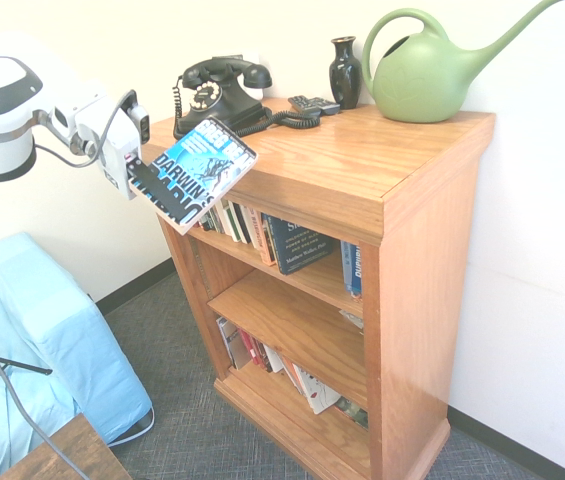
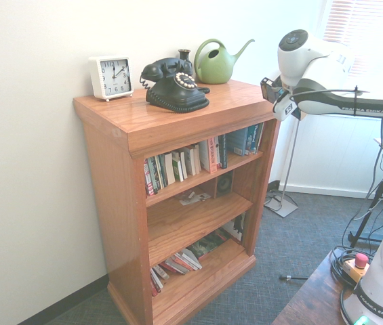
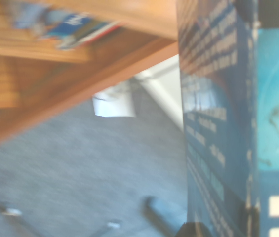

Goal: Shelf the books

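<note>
First exterior view is showing the white arm coming in from the left, with its gripper (image 1: 134, 178) closing on the lower edge of the paperback (image 1: 194, 170) – the fingers are pressed onto the book, so the hand is holding it. The book is hanging in the air, tilted, with its blue, black and white cover facing up and the word "DARWIN'S" readable on it. It is sitting just in front of the left corner of the wooden bookcase (image 1: 432, 260), at the height of the top board, and it is not lying on any shelf.

On the flat top a black telephone (image 1: 222, 95), a dark vase (image 1: 345, 72) and a green watering can (image 1: 432, 70) are standing. Thinner books (image 1: 282, 240) are leaning on the upper shelf – more are lying on the lowest one.

Second exterior view is showing a white clock (image 2: 111, 77) on the top too, while the held book is hidden there. Wrist view, blurred, is showing the book's blue back cover with small print.
</note>
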Available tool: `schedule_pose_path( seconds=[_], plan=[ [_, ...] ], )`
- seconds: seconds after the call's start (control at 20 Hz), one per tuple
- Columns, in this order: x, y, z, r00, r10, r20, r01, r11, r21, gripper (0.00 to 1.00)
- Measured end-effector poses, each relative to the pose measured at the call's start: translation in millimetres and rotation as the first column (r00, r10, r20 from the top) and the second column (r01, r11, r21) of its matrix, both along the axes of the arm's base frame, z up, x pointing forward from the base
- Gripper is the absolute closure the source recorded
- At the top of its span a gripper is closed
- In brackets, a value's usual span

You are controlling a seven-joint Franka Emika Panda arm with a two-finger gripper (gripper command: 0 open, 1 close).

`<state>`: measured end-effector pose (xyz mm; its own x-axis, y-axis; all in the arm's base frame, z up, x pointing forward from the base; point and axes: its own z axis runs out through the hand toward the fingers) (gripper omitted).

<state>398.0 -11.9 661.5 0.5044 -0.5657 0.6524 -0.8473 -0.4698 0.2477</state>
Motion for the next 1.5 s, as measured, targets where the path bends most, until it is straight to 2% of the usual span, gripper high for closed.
schedule_pose_path(
  seconds=[0.15,0.4,0.6,1.1,1.5],
  plan=[
    [-21.5,3.9,-43.4,0.999,0.027,0.028,-0.029,0.997,0.073,1.0],
    [-49.5,-0.6,-137.7,0.998,0.055,0.039,-0.06,0.987,0.151,1.0],
    [-57.2,-12.3,-174.4,0.993,0.073,0.089,-0.09,0.974,0.206,1.0],
    [-7.9,-36.0,-215.7,0.981,0.116,0.156,-0.157,0.947,0.28,1.0],
    [39.2,-41.5,-235.4,0.974,0.162,0.156,-0.2,0.944,0.264,1.0]
  ],
)
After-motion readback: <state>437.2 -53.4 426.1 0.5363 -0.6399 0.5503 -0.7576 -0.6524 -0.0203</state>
